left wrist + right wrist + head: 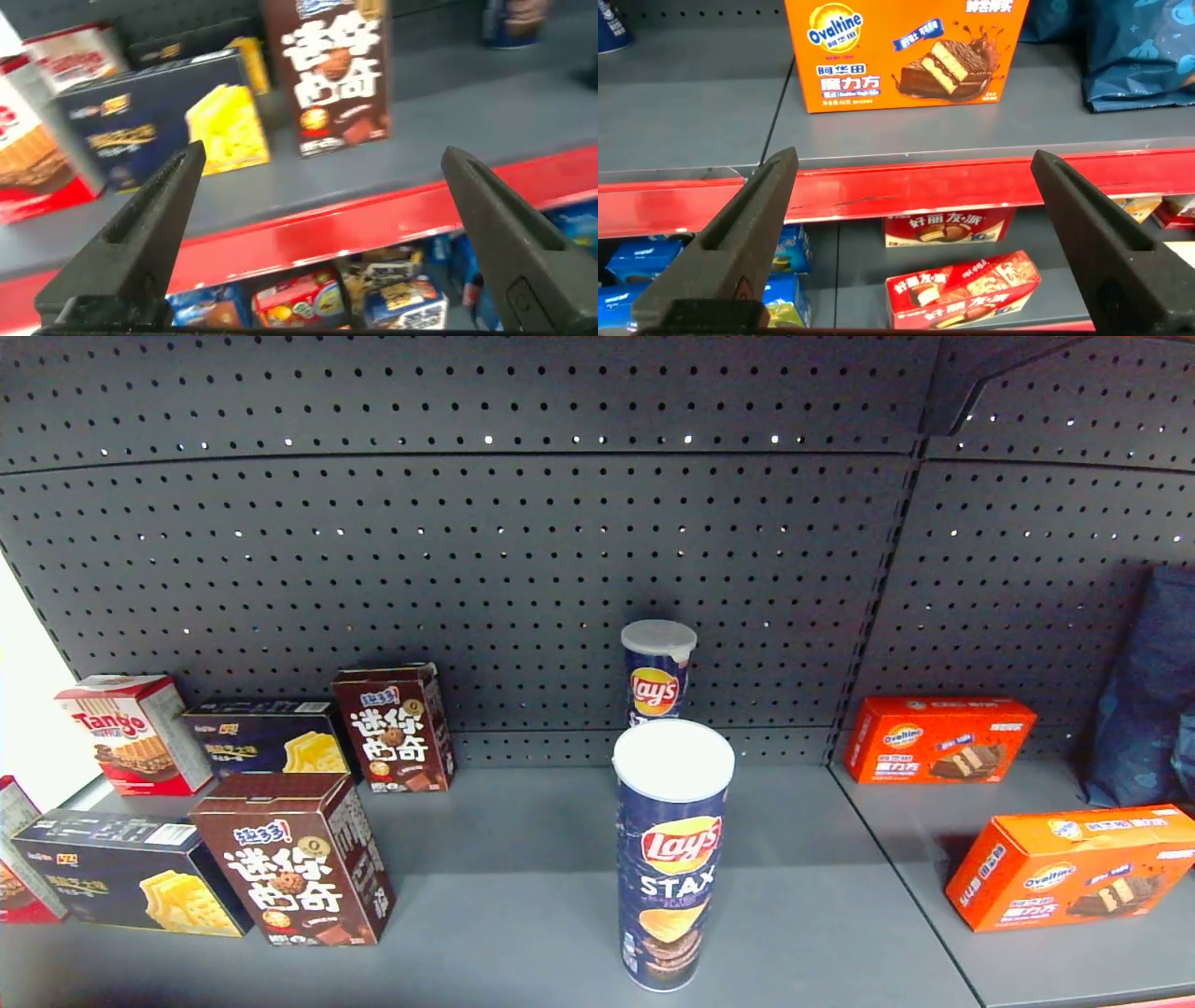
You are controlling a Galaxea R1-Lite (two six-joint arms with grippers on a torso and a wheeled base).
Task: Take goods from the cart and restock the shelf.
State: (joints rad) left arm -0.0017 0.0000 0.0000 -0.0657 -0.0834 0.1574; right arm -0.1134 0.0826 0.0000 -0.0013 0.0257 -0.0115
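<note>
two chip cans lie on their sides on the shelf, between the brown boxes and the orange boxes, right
No: in the head view both chip cans stand upright on the shelf, between the brown boxes and the orange boxes.

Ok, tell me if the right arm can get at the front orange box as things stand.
Probably yes: the open right gripper faces the front orange box across the red shelf edge, nothing between.

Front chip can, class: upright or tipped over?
Upright: the front chip can stands on its base on the shelf, white lid on top.
</note>
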